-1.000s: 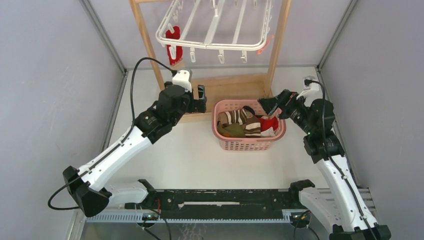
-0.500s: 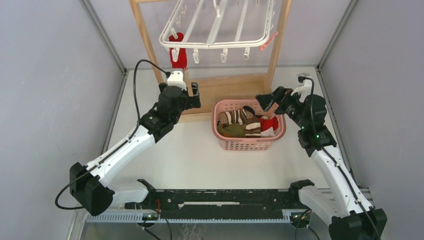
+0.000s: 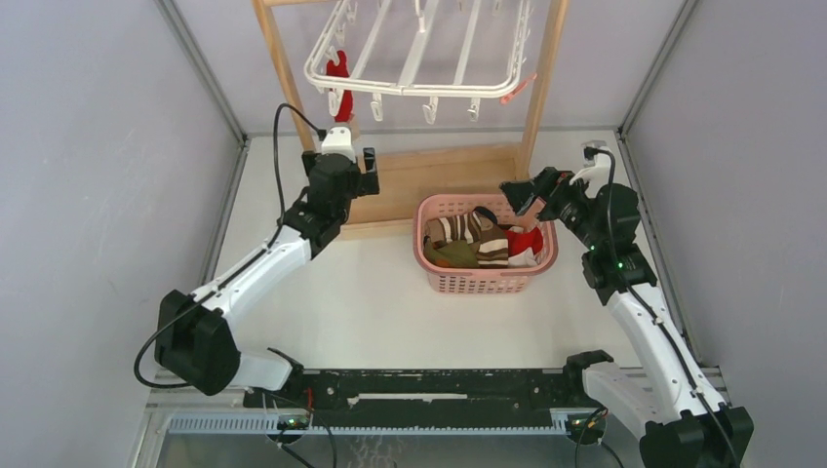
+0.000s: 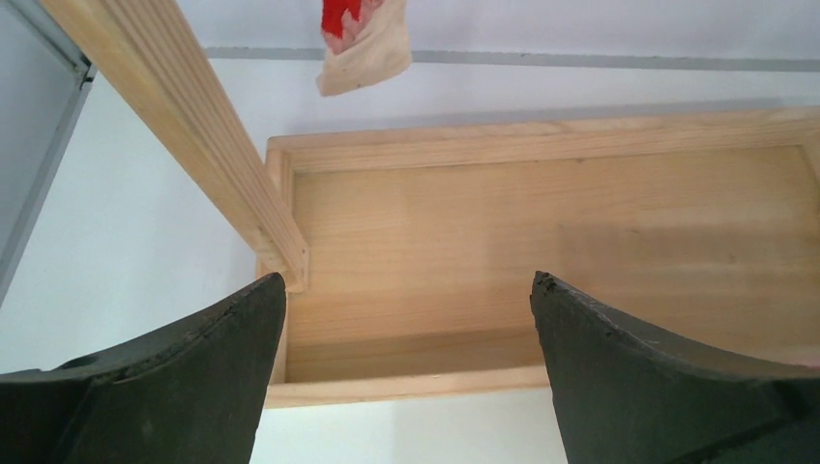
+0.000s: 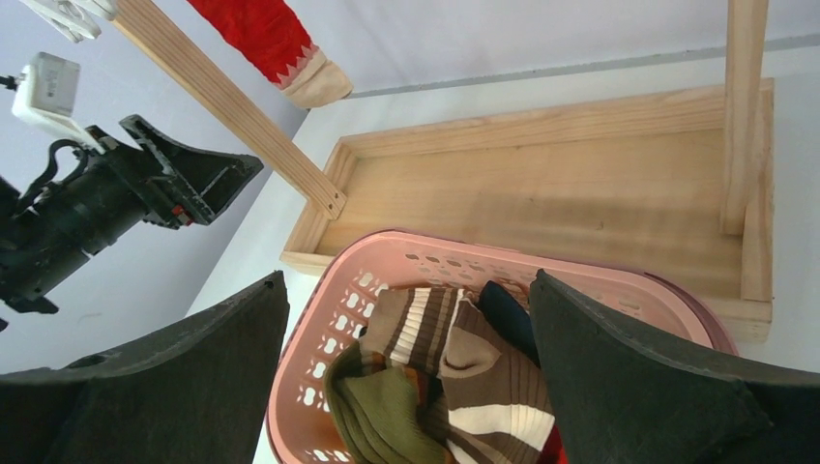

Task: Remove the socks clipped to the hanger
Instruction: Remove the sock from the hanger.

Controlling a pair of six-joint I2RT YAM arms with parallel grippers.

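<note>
The white hanger (image 3: 419,90) hangs in the wooden stand at the back. One red sock (image 3: 337,82) with a tan toe dangles from a clip at its left end; the left wrist view shows only its toe (image 4: 363,43) at the top edge. My left gripper (image 3: 341,168) is open and empty, below and in front of that sock, over the stand's base (image 4: 541,232). The right gripper (image 3: 531,192) is open and empty above the far right rim of the pink basket (image 3: 434,278). Several socks (image 5: 454,367), striped brown, olive, navy and red, lie in the basket.
The stand's wooden posts (image 3: 278,68) rise on both sides of the hanger, the left one (image 4: 184,116) close to my left fingers. A pink piece (image 3: 517,90) hangs at the hanger's right corner. Grey walls close in on both sides.
My left arm has reached farther back and left, toward the red sock. The hanger has swung slightly. The right gripper drew back a little from the basket, then held still.
</note>
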